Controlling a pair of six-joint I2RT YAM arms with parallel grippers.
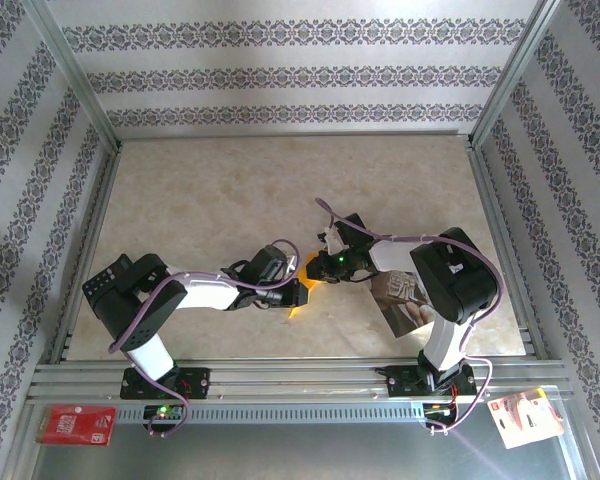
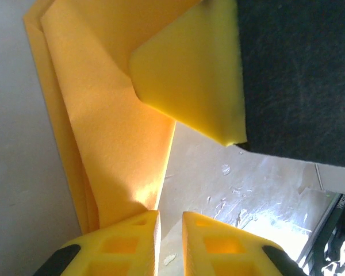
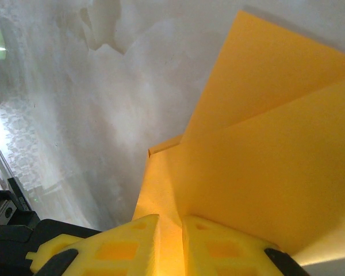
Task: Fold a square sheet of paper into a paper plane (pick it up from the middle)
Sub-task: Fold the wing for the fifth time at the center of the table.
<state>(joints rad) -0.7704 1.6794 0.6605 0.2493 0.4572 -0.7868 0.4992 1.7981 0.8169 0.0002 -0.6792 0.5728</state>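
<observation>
The bright orange square sheet of paper (image 1: 304, 294) is folded into layers and sits between the two grippers at the table's middle front. In the right wrist view the paper (image 3: 259, 144) rises in creased flaps, and one fold runs down between the fingers of my right gripper (image 3: 171, 217), which is slightly open. In the left wrist view the paper (image 2: 103, 126) lies at the left, its edge ending at the inner tip of the left finger. My left gripper (image 2: 171, 214) has a narrow gap that shows bare table. The right gripper's yellow finger (image 2: 187, 69) rests on the paper.
A glossy grey-brown photo sheet (image 1: 400, 300) lies on the table under the right arm. A small red card (image 1: 75, 425) sits on the front rail at the left and a white-and-red card (image 1: 525, 415) at the right. Patterned walls enclose the table (image 1: 280, 190).
</observation>
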